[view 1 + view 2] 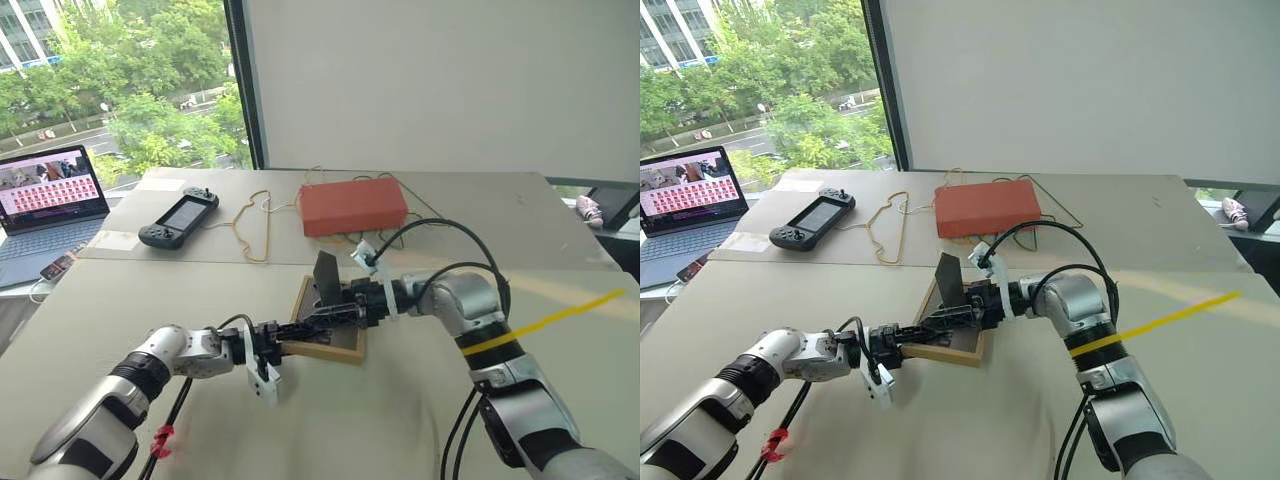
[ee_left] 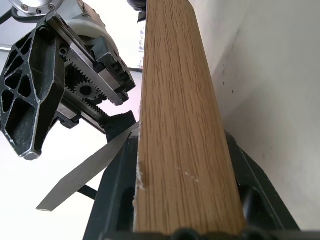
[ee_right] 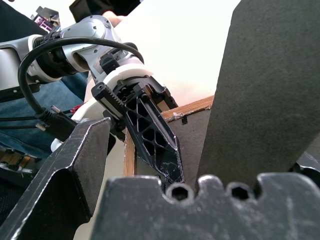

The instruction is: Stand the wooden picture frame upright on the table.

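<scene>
Frame: we see the wooden picture frame (image 1: 330, 335) lying back-up on the bench (image 1: 400, 420), stand raised.
Left gripper (image 1: 292, 345): clamps the frame's near edge.
Right gripper (image 1: 325, 312): spread wide around the stand, holding nothing.

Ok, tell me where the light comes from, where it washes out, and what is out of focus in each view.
Left eye view: daylight from the window at upper left, even on the table, no hard shadows. Left wrist view: background blown out white behind the right gripper; the wooden picture frame stays sharp. Right wrist view: the near right fingers are soft; the tabletop beyond is overexposed.
</scene>
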### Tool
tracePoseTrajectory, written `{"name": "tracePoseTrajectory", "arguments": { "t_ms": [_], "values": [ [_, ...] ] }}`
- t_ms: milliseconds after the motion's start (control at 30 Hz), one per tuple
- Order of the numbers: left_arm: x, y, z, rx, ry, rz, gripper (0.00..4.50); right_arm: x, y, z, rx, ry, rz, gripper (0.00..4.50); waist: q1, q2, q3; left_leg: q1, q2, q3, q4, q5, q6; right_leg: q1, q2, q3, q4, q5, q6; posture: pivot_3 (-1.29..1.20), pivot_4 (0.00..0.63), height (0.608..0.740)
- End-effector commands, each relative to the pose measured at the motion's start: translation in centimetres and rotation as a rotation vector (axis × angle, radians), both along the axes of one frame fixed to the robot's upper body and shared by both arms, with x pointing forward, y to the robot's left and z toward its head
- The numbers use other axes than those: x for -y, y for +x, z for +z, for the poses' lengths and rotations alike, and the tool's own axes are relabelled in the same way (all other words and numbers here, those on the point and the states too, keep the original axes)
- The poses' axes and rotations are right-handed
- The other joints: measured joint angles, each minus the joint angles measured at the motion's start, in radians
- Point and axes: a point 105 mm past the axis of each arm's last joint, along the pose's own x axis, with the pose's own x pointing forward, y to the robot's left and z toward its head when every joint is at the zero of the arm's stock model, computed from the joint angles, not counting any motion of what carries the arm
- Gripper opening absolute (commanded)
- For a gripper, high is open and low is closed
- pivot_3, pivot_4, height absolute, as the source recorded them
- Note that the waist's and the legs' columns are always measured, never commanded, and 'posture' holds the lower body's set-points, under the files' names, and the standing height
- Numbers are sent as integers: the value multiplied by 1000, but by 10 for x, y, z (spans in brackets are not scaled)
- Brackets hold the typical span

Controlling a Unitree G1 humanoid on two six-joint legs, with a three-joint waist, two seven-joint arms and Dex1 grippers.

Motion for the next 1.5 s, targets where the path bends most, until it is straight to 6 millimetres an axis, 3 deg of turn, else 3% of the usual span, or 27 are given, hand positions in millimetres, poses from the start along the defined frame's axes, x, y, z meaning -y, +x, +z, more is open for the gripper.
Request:
{"name": "tracePoseTrajectory", "arguments": {
  "t_ms": [33, 167, 367, 433, 500, 533, 567, 667, 767, 933, 1067, 1333, 1433, 1500],
  "values": [
    [-5, -9, -27, -74, 86, 7, 1096, 16, 16, 9, 94, -20, -101, 4424, -1, 0, 0, 0, 0, 0, 0, 0, 0, 0, 0, 0, 1, 0, 0, 0, 150, 740],
    [-5, -9, -27, -76, 86, 4, 1096, 39, 31, 3, 93, -63, -205, 4424, -3, 0, 0, 4, 0, 0, 0, 0, 0, 3, 0, 0, 1, 0, 0, 0, 150, 740],
    [-6, -9, -27, -80, 87, 3, 1096, 82, 38, 18, 181, -113, -339, 4424, -4, 0, 0, 5, 0, 0, 0, 0, 0, 3, 0, 1, 2, 0, 0, 0, 150, 740],
    [-6, -9, -27, -80, 88, 5, 1096, 98, 34, 25, 391, -193, -338, 4424, -2, 0, 0, 5, 0, 0, 0, 0, 0, 3, 0, 1, 2, 0, 0, 0, 150, 740],
    [-8, -8, -27, -80, 95, 7, 1096, 107, 18, 27, 625, -287, -266, 4424, 0, 0, 0, 5, 0, 0, 0, 0, 0, 3, 0, 1, 1, 0, 0, 0, 150, 740],
    [-8, -8, -27, -80, 97, 8, 1096, 108, 11, 26, 692, -317, -234, 4424, 1, 0, 0, 4, 0, 0, 0, 0, 1, 3, 0, 1, 1, 0, 0, 0, 150, 740],
    [-9, -8, -27, -81, 99, 9, 1096, 111, 0, 12, 867, -445, -137, 4424, -1, 0, 0, 4, 0, 0, 0, 0, 1, 3, 0, 1, 1, 0, 0, 0, 150, 740],
    [-10, -7, -27, -88, 91, 15, 1096, 102, -29, -23, 1166, -601, 122, 4424, -5, 0, 0, 6, 0, 1, 0, -1, 1, 4, 0, 1, -3, 0, 0, 0, 150, 740],
    [-10, -7, -25, -90, 84, 16, 1096, 82, -37, -25, 1414, -558, 122, 4424, -22, 0, 0, 10, 1, 3, -1, 0, 0, 7, 0, 2, -6, 0, 0, 0, 150, 740],
    [-13, -6, -23, -95, 81, 24, 1096, 55, -42, -22, 1664, -497, 54, 4424, -22, -3, 1, 15, 1, 4, -1, 2, -3, 13, 0, 3, -6, 0, 0, 0, 150, 740],
    [-13, -5, -21, -97, 76, 27, 1096, 36, -53, -19, 1770, -435, 57, 4424, -19, -3, 1, 15, 1, 4, -1, 1, -3, 12, 0, 3, -7, 0, 0, 0, 150, 740],
    [-12, -4, -19, -98, 71, 33, 1096, 23, -62, -29, 1798, -420, 84, 4424, -20, -3, 1, 15, 1, 4, -1, 1, -2, 13, 0, 3, -8, 0, 0, 0, 150, 740],
    [-11, -4, -19, -100, 67, 28, 1096, 25, -60, -36, 1763, -438, 80, 3738, -20, -3, 1, 15, 1, 4, -1, 1, -2, 13, 0, 3, -8, 0, 0, 0, 150, 740],
    [-11, -4, -18, -103, 59, 28, 1096, 24, -59, -37, 1758, -441, 81, 2731, -20, -3, 1, 15, 1, 4, -1, 1, -2, 13, 0, 3, -8, 0, 0, 0, 150, 740]
  ]
}}
